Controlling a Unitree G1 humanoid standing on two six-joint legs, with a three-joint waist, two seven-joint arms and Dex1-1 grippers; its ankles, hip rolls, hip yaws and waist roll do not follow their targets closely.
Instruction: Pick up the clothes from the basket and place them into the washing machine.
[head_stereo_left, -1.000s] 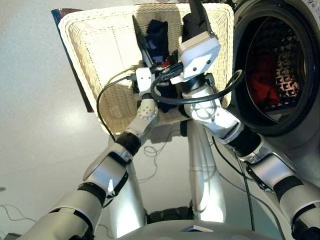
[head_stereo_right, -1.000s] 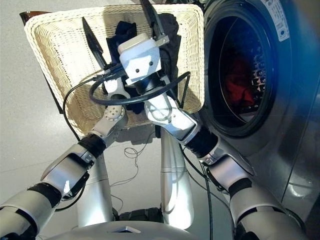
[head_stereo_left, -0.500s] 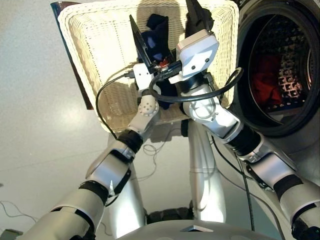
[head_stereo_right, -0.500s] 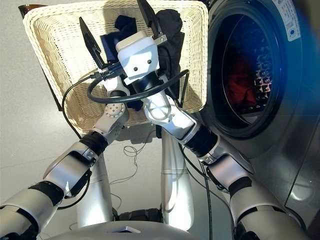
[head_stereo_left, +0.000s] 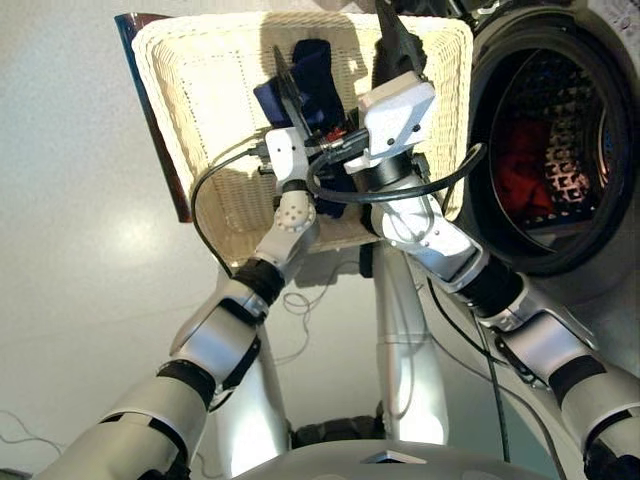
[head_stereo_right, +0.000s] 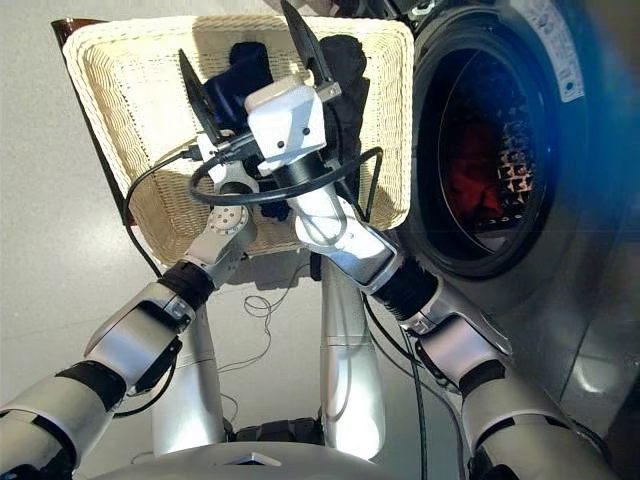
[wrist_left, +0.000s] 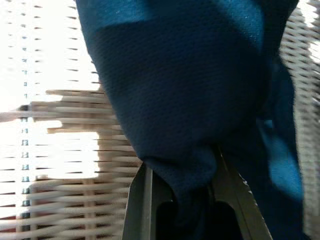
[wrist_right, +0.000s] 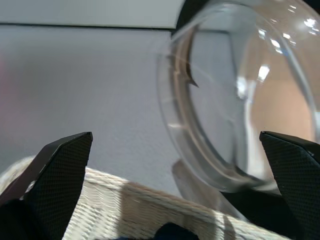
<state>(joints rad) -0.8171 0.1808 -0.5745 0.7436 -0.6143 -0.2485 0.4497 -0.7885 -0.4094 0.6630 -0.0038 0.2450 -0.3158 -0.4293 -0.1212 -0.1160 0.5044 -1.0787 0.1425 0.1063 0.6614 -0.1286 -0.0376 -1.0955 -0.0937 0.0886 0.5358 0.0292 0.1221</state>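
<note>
The floor (head_stereo_left: 70, 250) was pale grey and plain, and the cream-white basket (head_stereo_left: 200, 120) stood on it, just beside the open washing machine (head_stereo_right: 590, 250).

In the basket, the left end effector (head_stereo_left: 290, 85) was clenched on the navy blue garment (head_stereo_left: 300, 85). The left wrist view showed the blue cloth bunched between its two fingers (wrist_left: 137, 200), with the wicker behind it. The garment seemed partly raised from the basket, but I cannot tell if it was fully free. To its right, the black garment (head_stereo_right: 345, 65) lay stretched from far to near along the right part of the basket. The right end effector (wrist_right: 175, 165) hovered above that side with its fingers spread wide and nothing between them. Further right, the orange-red garment (head_stereo_left: 525, 165) already rested inside the metal drum.

In my judgement, the step in hand was the pick-up of the second garment. The next move would call for lifting it clear of the rim, carrying it right to the porthole, and releasing it well inside the drum.
</note>
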